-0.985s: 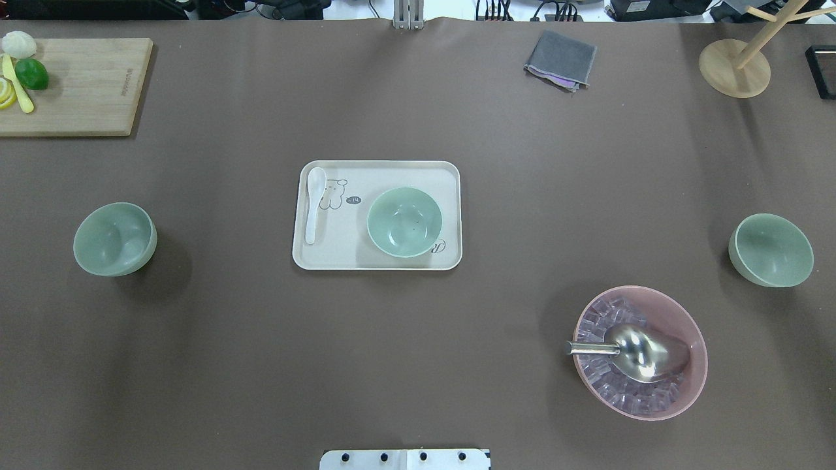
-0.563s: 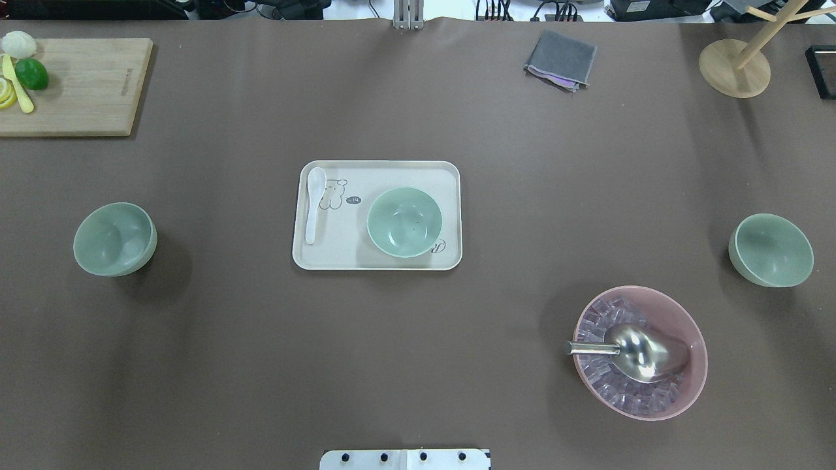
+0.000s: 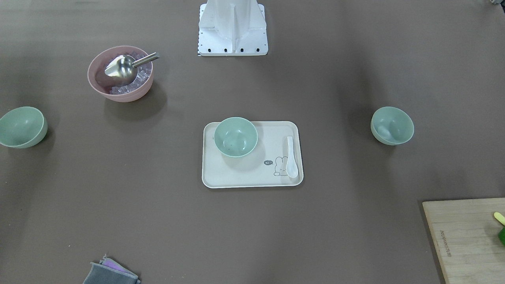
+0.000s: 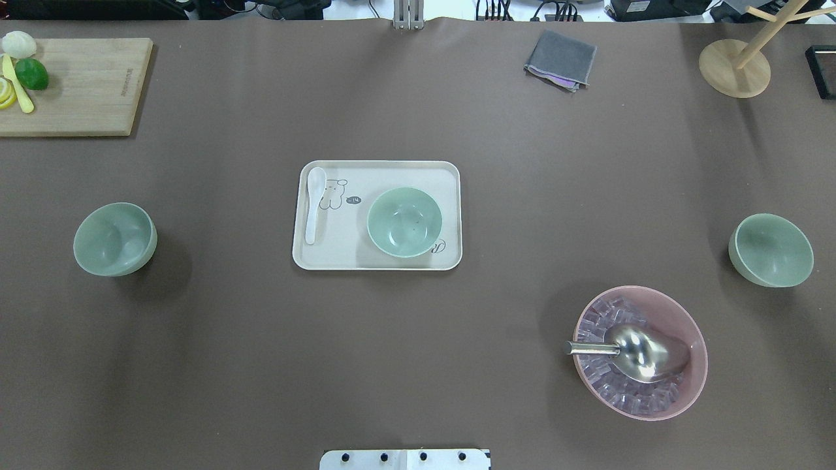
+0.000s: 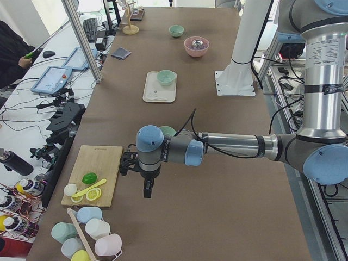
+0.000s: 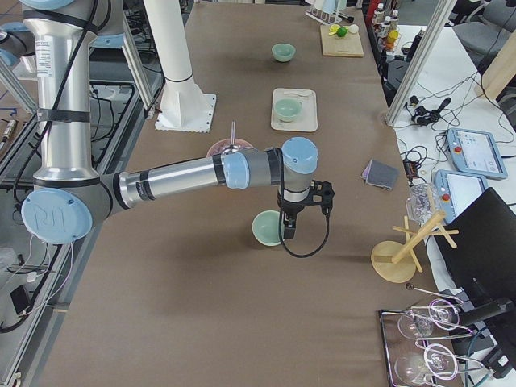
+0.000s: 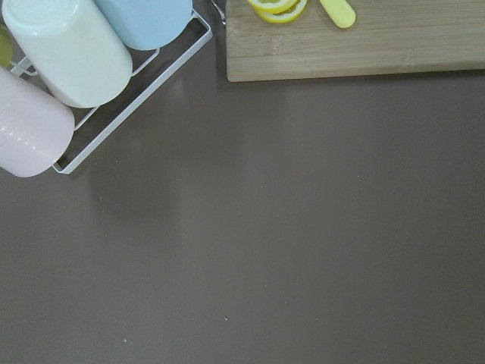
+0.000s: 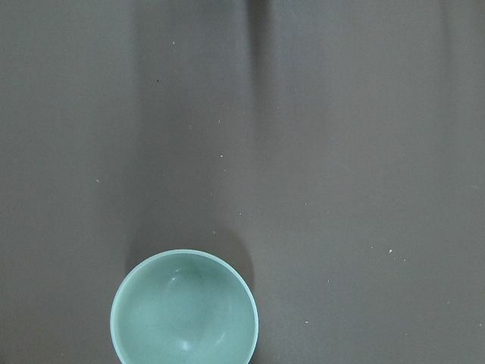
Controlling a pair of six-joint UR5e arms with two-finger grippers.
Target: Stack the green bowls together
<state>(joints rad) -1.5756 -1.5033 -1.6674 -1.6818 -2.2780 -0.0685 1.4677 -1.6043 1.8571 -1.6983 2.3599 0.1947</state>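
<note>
Three pale green bowls stand apart on the brown table. The left bowl [image 4: 114,239] is at the left, the middle bowl [image 4: 404,222] sits on a cream tray [image 4: 379,261], and the right bowl [image 4: 771,250] is at the right. The right bowl also shows in the right wrist view [image 8: 184,309]. My left gripper [image 5: 147,194] hangs over the table near the cutting board, past the left bowl [image 5: 168,130]. My right gripper [image 6: 288,234] hangs right beside the right bowl [image 6: 266,228]. I cannot tell whether either gripper is open or shut.
A pink bowl [image 4: 679,391] with ice and a metal scoop stands near the right bowl. A white spoon [image 4: 313,203] lies on the tray. A cutting board [image 4: 78,91] with fruit, a grey cloth [image 4: 560,60], a wooden stand [image 4: 735,68] and a cup rack [image 7: 68,68] sit at the edges.
</note>
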